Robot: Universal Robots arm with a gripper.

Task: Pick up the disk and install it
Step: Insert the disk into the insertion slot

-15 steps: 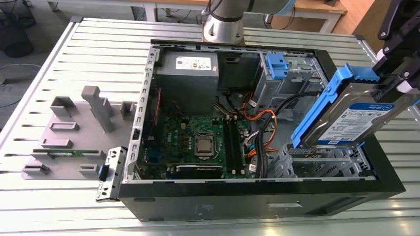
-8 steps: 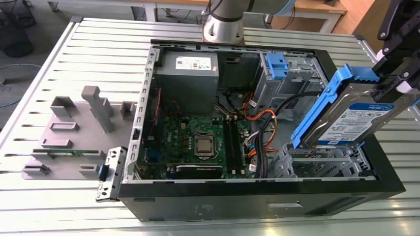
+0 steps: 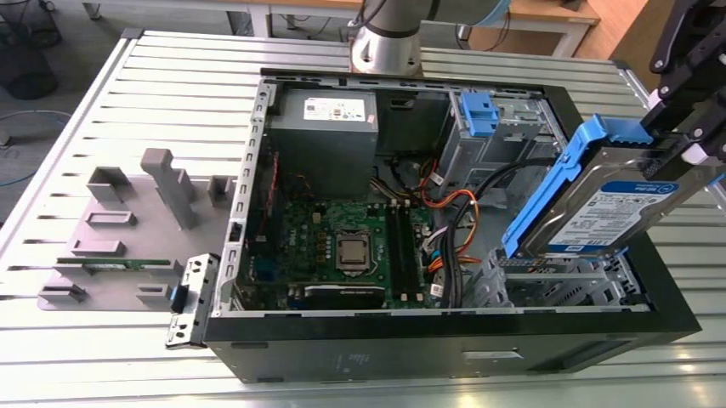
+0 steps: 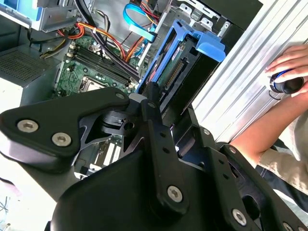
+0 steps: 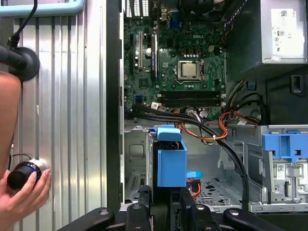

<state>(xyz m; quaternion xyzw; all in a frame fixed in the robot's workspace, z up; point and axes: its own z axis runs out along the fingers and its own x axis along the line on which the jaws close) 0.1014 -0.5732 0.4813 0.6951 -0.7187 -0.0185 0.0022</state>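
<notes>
My gripper (image 3: 678, 144) is shut on the disk (image 3: 618, 208), a silver-black drive with a white-and-blue label and blue side rails. It hangs tilted over the open computer case (image 3: 454, 344), at the exterior view's right, just above the empty metal drive cage (image 3: 556, 285). In the second wrist view the disk (image 4: 175, 65) extends away from the black fingers (image 4: 153, 103) toward the case. In the first wrist view its blue rail (image 5: 172, 161) stands upright between the fingers (image 5: 143, 195), over the cage floor.
Inside the case lie the motherboard (image 3: 340, 246), a grey power supply (image 3: 326, 119), loose black and orange cables (image 3: 454, 212) and another blue caddy (image 3: 477, 115). A grey fixture plate (image 3: 114, 212) holds a green circuit strip (image 3: 114, 263). A person's hand (image 5: 24, 185) rests on the slatted table.
</notes>
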